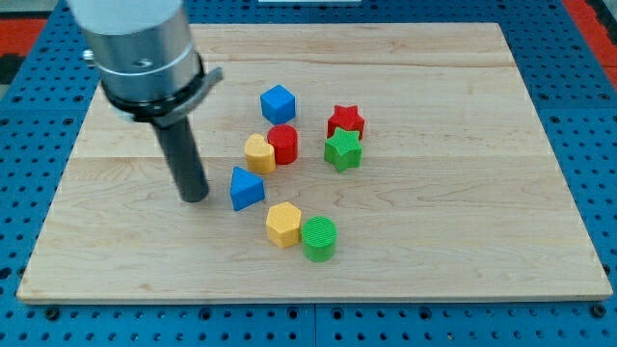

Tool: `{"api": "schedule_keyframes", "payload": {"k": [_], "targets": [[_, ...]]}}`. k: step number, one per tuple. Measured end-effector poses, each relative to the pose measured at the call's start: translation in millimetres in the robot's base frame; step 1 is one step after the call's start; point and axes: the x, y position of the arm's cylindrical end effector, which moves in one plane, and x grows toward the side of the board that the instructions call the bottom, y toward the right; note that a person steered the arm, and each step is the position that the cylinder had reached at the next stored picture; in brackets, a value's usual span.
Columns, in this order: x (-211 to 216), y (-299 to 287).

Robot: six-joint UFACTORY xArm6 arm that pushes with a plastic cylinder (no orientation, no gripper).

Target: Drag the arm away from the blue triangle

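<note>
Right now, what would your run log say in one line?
my tip: left of blue triangle, small gap | touching: no | yellow hexagon, green cylinder: below triangle

blue cube (278, 102), red cylinder (283, 144), yellow heart (258, 153), red star (346, 121), green star (342, 150), yellow hexagon (283, 224), green cylinder (319, 237), wooden board (463, 193)

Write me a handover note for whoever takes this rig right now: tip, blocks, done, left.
Tip: my tip is on the wooden board, just to the view's left of the blue triangle, a narrow gap apart, not touching as far as I can tell.
Blocks: blue cube toward the view's top; yellow heart beside red cylinder; red star above green star; yellow hexagon beside green cylinder at the view's bottom.
Done: nothing evident; tip is close to the triangle.
Left: slide the tip away, likely toward the view's left, where no blocks lie.
</note>
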Motion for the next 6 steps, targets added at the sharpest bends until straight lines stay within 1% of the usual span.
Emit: {"api": "schedule_keyframes", "payload": {"k": [2,6], "targets": [[-6.9,-23.2],[-7.1,-28.0]]}}
